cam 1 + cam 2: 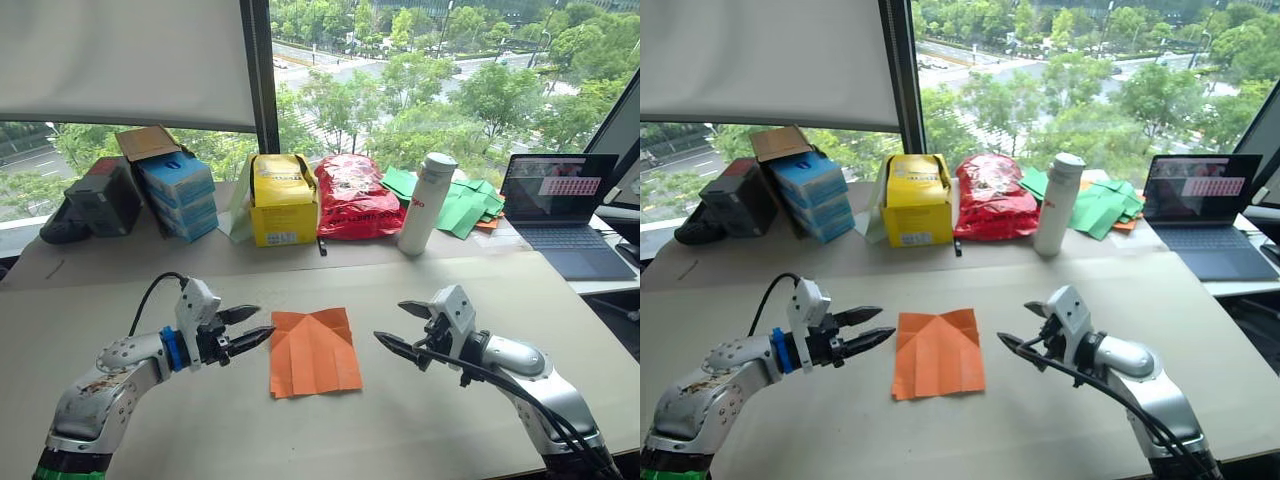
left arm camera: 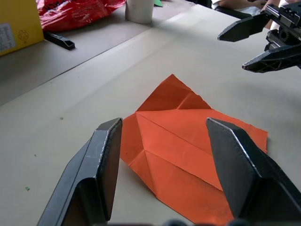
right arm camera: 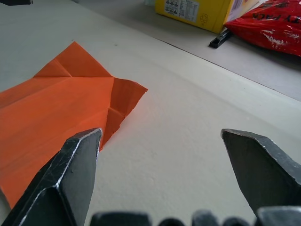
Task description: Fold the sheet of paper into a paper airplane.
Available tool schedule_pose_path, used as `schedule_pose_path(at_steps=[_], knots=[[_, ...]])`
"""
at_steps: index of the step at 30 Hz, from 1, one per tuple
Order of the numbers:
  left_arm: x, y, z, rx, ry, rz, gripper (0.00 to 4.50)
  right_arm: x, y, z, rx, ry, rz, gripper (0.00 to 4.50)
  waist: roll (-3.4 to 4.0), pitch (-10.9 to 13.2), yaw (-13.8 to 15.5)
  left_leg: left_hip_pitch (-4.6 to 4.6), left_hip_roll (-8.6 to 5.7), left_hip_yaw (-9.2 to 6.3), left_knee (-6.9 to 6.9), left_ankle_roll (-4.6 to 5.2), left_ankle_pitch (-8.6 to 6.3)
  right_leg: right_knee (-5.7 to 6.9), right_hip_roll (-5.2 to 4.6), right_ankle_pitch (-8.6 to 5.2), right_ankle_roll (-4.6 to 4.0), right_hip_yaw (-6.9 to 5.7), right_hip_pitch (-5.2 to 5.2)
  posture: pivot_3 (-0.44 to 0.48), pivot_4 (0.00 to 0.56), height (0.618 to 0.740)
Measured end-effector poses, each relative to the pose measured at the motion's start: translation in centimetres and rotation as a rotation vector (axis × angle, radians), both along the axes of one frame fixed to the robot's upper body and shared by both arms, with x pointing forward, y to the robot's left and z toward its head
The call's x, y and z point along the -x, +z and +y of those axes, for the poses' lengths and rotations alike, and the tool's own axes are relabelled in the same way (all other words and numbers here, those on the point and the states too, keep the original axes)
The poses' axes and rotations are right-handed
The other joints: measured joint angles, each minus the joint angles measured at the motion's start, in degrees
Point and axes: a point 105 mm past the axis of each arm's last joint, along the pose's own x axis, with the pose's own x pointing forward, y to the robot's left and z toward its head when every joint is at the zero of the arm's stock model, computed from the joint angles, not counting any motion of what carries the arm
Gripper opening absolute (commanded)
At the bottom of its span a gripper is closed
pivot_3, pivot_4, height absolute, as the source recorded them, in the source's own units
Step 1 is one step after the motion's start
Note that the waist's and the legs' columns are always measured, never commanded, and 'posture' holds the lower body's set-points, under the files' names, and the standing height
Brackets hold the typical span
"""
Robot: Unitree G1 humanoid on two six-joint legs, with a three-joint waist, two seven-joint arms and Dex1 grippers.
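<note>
Pale desk [image 1: 450, 420], both claws released: left claw [image 1: 247, 327], right claw [image 1: 400, 324] flank the sheet of paper [image 1: 313, 351], flimsy, light; best pinched at a corner.

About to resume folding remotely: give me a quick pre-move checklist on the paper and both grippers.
1. Paper flat on the table: ok.
2. Paper free, neither gripper touching it: ok.
3. Left gripper open, beside the paper's left edge: ok.
4. Right gripper open, beside the paper's right edge: ok.
5. Far corners opened out, creases visible: ok.
6. Creases symmetric: cannot tell.
</note>
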Motion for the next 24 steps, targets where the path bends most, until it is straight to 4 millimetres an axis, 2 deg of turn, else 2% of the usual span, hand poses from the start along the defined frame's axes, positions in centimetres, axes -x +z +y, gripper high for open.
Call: schedule_pose_path(at_steps=[6,9,15,21,24], knots=[[-0.6,-2.6,-1.7,-0.124,-0.091,0.016,0.01,0.2,-0.7,0.0,0.031,-0.009,0.011,4.5,0.0,0.0,-0.1,-0.01,-0.01,0.01,0.0,0.0,0.0,0.01,0.0,0.0,0.0,0.02,-0.02,0.0,0.15,0.74],[-0.9,-4.2,-2.3,-0.175,-0.108,0.03,0.01,0.5,-0.9,0.3,0.057,0.0,0.005,4.5,0.0,0.0,-0.1,-0.01,-0.01,0.01,0.0,0.02,-0.01,0.01,0.0,0.0,0.0,0.02,-0.02,0.0,0.15,0.74],[-1.0,-5.8,-2.5,-0.255,-0.135,0.048,0.01,0.9,-1.2,0.8,0.112,0.019,0.021,4.5,0.0,0.0,0.0,-0.01,-0.01,0.02,0.0,0.07,-0.03,0.01,0.0,0.0,0.0,0.01,-0.02,0.0,0.15,0.74],[-1.2,-6.0,-2.7,-0.29,-0.152,0.018,0.01,2.2,-0.9,1.8,0.158,0.09,0.035,4.5,0.01,0.0,0.3,-0.01,-0.01,-0.01,0.01,0.11,-0.06,0.01,-0.01,0.0,0.0,0.0,0.0,0.0,0.15,0.74],[-1.3,-6.1,-2.7,-0.301,-0.164,0.014,0.0,3.4,-0.2,2.9,0.175,0.155,0.035,3.75,0.02,0.0,0.3,0.0,-0.01,-0.01,0.02,0.16,-0.08,0.01,-0.01,0.0,0.01,-0.01,0.01,0.0,0.15,0.74]])
